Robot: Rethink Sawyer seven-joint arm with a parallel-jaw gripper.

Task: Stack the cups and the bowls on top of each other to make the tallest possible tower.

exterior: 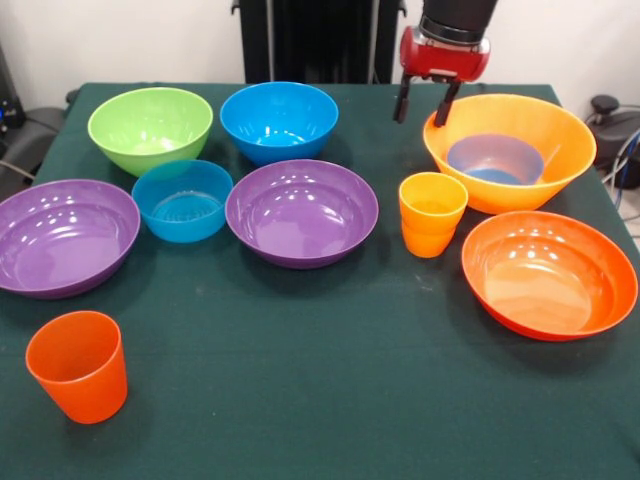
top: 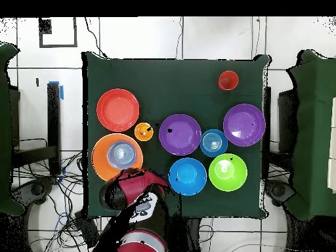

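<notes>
My gripper [exterior: 423,105] is open and empty, hanging above the far left rim of the large yellow-orange bowl [exterior: 560,130]. A small translucent blue bowl [exterior: 495,158] sits inside that bowl; both show in the overhead view, the big bowl [top: 100,157] and the small one [top: 121,153]. The yellow-orange cup [exterior: 431,213] stands upright in front of it. The wide red-orange bowl [exterior: 549,272] is at the near right. Two purple bowls [exterior: 302,211] [exterior: 62,235], a small translucent blue bowl [exterior: 183,199], a medium blue bowl [exterior: 279,120] and a lime green bowl [exterior: 150,127] lie left. The red-orange cup [exterior: 79,365] stands near left.
All stand on a dark green cloth-covered table [exterior: 300,380]. My arm [top: 134,197] covers the table edge by the large bowl in the overhead view. Chairs and cables sit around the table.
</notes>
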